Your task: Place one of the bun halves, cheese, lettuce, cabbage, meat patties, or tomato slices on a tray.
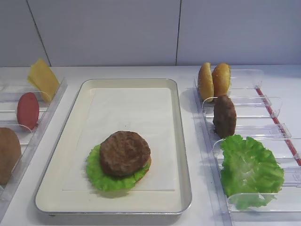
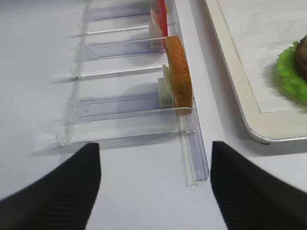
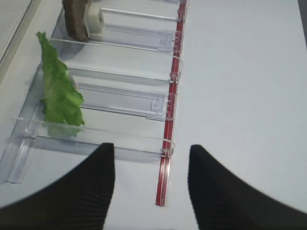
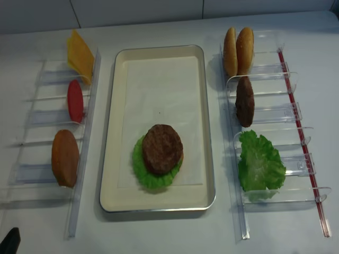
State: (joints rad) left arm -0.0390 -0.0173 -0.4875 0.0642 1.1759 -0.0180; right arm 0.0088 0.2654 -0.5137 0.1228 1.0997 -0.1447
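Observation:
On the silver tray [image 1: 182, 155], a dark-brown meat patty [image 1: 124, 153] lies on a lettuce leaf [image 1: 101, 176]. A second patty [image 1: 224, 116] stands in the right rack, behind more lettuce [image 1: 249, 169] and in front of two bun halves [image 1: 214, 80]. The left rack holds cheese [image 1: 43, 77], a tomato slice [image 1: 28, 109] and a bun half [image 2: 181, 76]. No cabbage shows. My right gripper [image 3: 151, 146] is open over the table by the right rack's near end. My left gripper [image 2: 154, 146] is open and empty before the left rack.
Clear plastic racks flank the tray: the right rack [image 4: 275, 114] with a red strip [image 3: 168, 158] on its outer edge, and the left rack [image 2: 120, 112]. A white wall rises behind the table.

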